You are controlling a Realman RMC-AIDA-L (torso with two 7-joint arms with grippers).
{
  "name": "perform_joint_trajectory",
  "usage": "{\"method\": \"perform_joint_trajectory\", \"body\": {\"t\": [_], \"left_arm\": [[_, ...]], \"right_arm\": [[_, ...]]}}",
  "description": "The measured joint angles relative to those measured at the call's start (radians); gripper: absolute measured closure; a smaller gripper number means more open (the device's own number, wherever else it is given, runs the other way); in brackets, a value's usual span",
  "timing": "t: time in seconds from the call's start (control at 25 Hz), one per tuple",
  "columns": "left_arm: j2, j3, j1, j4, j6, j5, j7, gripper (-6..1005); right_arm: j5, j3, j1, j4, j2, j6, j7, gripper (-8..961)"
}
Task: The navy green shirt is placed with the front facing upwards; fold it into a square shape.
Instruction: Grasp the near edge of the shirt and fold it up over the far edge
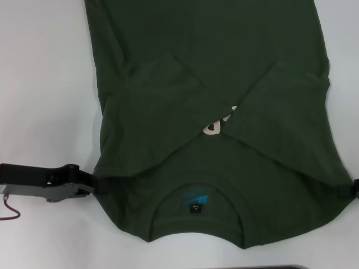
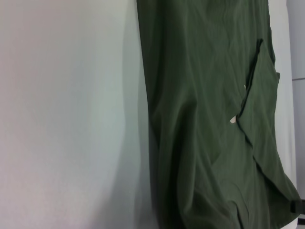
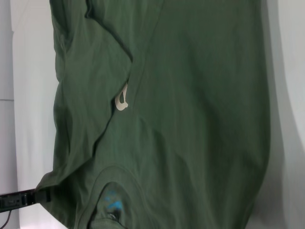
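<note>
The navy green shirt (image 1: 224,56) lies front up on the white table, its collar toward me. Both sleeves are folded in over the chest, and a bit of cream lettering (image 1: 219,126) shows between them. A teal print (image 1: 195,197) and a small black tag (image 1: 195,208) sit inside the neck. My left gripper (image 1: 100,185) is shut on the shirt's left shoulder corner. My right gripper (image 1: 346,190) is closing on the right shoulder corner, mostly cut off by the picture's edge. The right wrist view shows the shirt (image 3: 190,95) and the left gripper (image 3: 40,195) at its corner. The left wrist view shows the right gripper (image 2: 298,208).
White table (image 1: 45,84) surrounds the shirt on the left and along the near side. A thin red cable (image 1: 11,213) hangs under my left arm. A dark strip (image 1: 280,267) runs along the near edge.
</note>
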Motion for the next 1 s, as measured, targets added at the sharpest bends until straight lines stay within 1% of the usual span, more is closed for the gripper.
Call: {"method": "perform_joint_trajectory", "body": {"t": [0.16, 0.24, 0.32, 0.36, 0.4, 0.56, 0.68, 0.76, 1.0], "left_arm": [[0.008, 0.002, 0.000, -0.002, 0.020, 0.001, 0.000, 969], [0.018, 0.007, 0.000, -0.005, 0.042, 0.005, 0.002, 969], [0.027, 0.013, -0.003, -0.005, 0.062, 0.015, 0.004, 970], [0.027, 0.013, -0.003, -0.005, 0.062, 0.015, 0.004, 970], [0.035, 0.018, -0.008, -0.005, 0.088, 0.041, 0.005, 970], [0.038, 0.019, -0.011, -0.006, 0.110, 0.092, 0.005, 970], [0.037, 0.020, -0.012, -0.008, 0.125, 0.134, 0.005, 970], [0.037, 0.020, -0.012, -0.008, 0.128, 0.140, 0.005, 970], [0.037, 0.020, -0.012, -0.016, 0.149, 0.173, 0.003, 970]], "right_arm": [[-0.015, -0.011, 0.000, -0.006, -0.005, -0.021, -0.001, 863], [-0.045, -0.014, 0.002, -0.024, -0.004, -0.040, 0.000, 902], [-0.076, -0.014, 0.004, -0.058, 0.002, -0.067, 0.003, 903], [-0.088, -0.013, 0.004, -0.073, 0.005, -0.080, 0.005, 903], [-0.096, -0.013, 0.003, -0.089, 0.007, -0.091, 0.008, 903], [-0.122, -0.015, -0.001, -0.136, 0.017, -0.129, 0.023, 902], [-0.156, -0.016, 0.001, -0.145, 0.020, -0.138, 0.024, 902], [-0.168, -0.017, 0.004, -0.145, 0.023, -0.139, 0.024, 902], [-0.172, -0.032, 0.010, -0.146, 0.026, -0.149, 0.021, 902]]}}
